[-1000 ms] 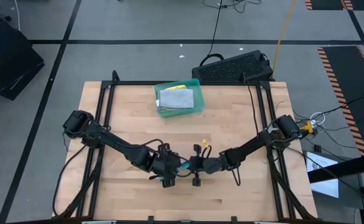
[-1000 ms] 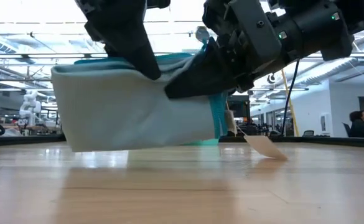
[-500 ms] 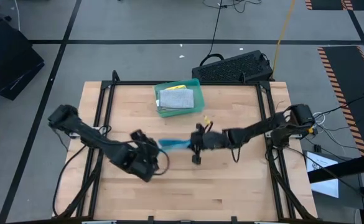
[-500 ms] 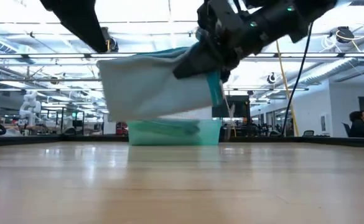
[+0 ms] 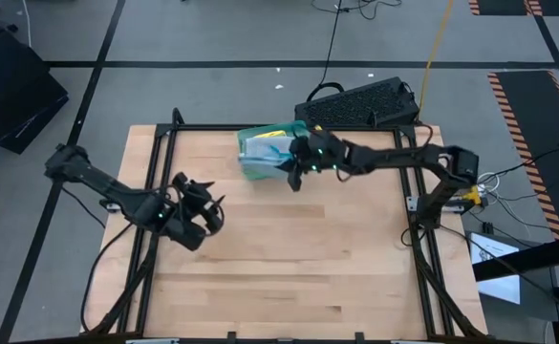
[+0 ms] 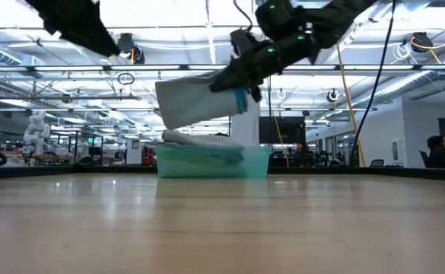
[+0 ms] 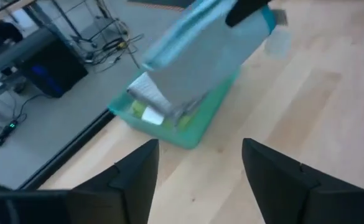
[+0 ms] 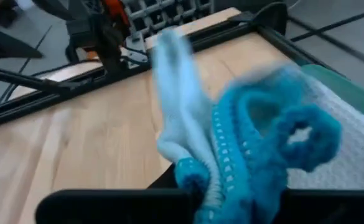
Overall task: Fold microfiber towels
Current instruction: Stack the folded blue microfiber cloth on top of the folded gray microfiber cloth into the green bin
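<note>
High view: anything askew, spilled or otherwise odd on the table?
Nothing stands out. The right gripper carries the folded light blue microfiber towel above the teal plastic tray, which holds a grey towel; the left gripper is open, off to the side.

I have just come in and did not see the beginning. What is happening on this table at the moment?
The robot is folding microfiber towels. The right gripper is shut on a folded light blue towel and holds it in the air just over the teal tray at the far side of the table. The tray already holds a folded grey towel, with something yellow beneath it. The left gripper is open and empty, over the left part of the table.
</note>
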Motion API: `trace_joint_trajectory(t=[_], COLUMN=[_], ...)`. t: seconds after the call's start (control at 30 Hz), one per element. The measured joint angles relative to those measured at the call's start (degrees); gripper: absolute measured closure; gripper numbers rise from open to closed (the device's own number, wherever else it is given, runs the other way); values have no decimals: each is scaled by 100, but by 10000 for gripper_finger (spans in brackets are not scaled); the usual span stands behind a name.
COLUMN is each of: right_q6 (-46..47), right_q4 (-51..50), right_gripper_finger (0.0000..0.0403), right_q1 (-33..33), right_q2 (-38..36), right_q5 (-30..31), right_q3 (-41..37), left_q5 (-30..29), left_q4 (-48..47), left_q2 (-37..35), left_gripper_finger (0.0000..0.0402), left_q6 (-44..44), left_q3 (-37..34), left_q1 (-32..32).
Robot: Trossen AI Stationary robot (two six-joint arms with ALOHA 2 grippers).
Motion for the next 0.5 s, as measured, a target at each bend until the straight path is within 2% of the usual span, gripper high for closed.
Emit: trace_joint_trajectory(t=[0.23,0.5], right_q6=[-378,-360], right_q4=[-800,-719], right_gripper_finger=[395,394], right_q1=[-357,-765], right_q2=[582,1189], right_q5=[-998,-2212], right_q3=[1277,2457], left_q5=[-66,68], left_q4=[961,1888], left_q2=[-285,-263], left_gripper_finger=[174,174], left_q6=[262,843], left_q3=[-527,-664], left_q1=[232,354])
